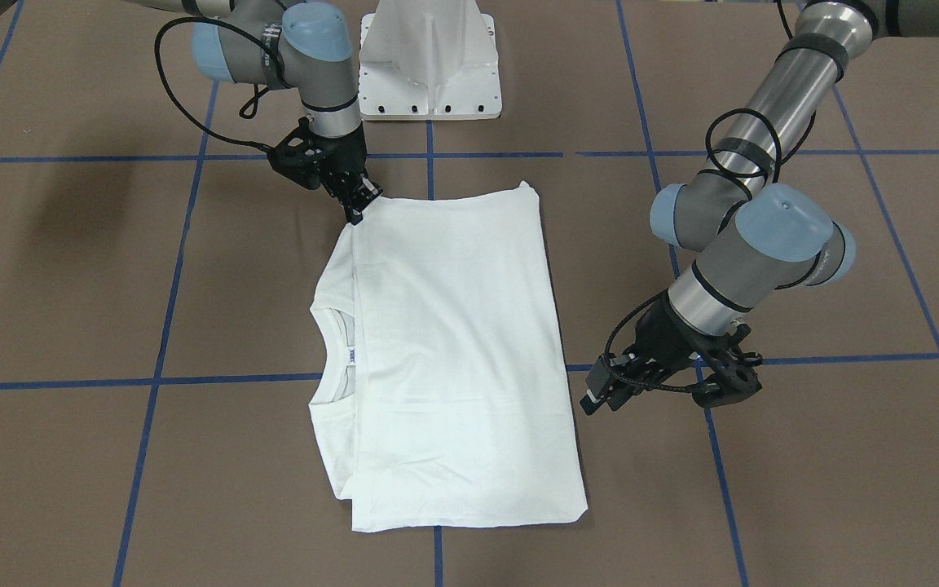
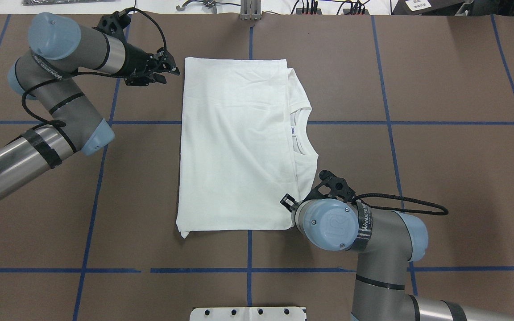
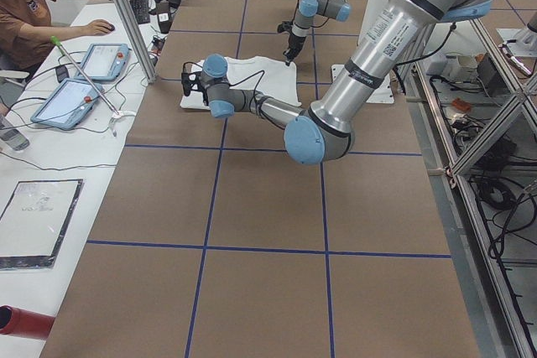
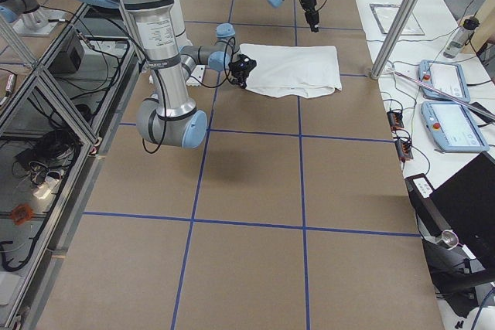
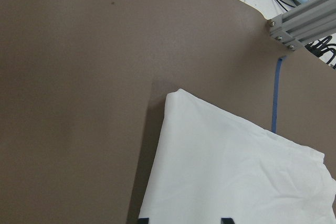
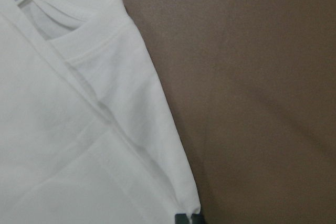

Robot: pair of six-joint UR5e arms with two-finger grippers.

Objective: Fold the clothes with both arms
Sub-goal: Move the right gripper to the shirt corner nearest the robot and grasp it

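Note:
The white long-sleeved T-shirt lies folded into a tall rectangle mid-table, plain side up, with the collar and neck label showing on the robot's right side. My right gripper is shut on the shirt's near right corner. The right wrist view shows that corner at the closed fingertips. In the overhead view its own wrist hides it. My left gripper is open and empty, just beside the far left corner. In the left wrist view the shirt lies under the spread fingertips.
The white pedestal base stands at the robot's edge. Blue tape lines cross the brown table. An aluminium frame post stands at the far edge. The operators' desk with tablets lies beyond it.

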